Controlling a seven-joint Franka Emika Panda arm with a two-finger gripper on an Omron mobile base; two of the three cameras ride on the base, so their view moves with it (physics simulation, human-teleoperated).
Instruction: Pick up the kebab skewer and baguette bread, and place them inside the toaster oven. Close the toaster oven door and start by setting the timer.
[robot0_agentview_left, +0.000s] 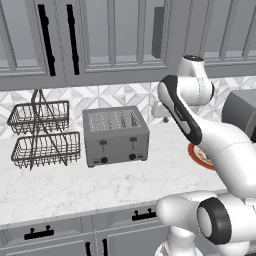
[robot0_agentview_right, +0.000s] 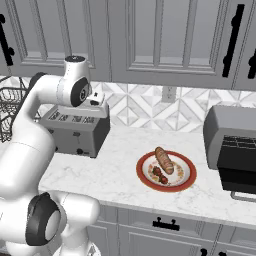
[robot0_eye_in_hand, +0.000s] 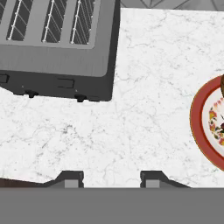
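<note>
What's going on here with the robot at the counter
The arm hangs over the counter beside the toaster, its gripper open and holding nothing. The baguette and skewer lie on the red-rimmed plate, untouched. The toaster oven stands to the plate's right with its door open. Nothing has been loaded yet.

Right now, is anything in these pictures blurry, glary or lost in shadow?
Right base view: even soft light, no glare; the baguette bread and kebab skewer read clearly on the red-rimmed plate; the toaster oven cavity is dark. Left base view: the arm hides most of the plate. Hand view: sharp; toaster front shadowed, claw tips apart.
</note>
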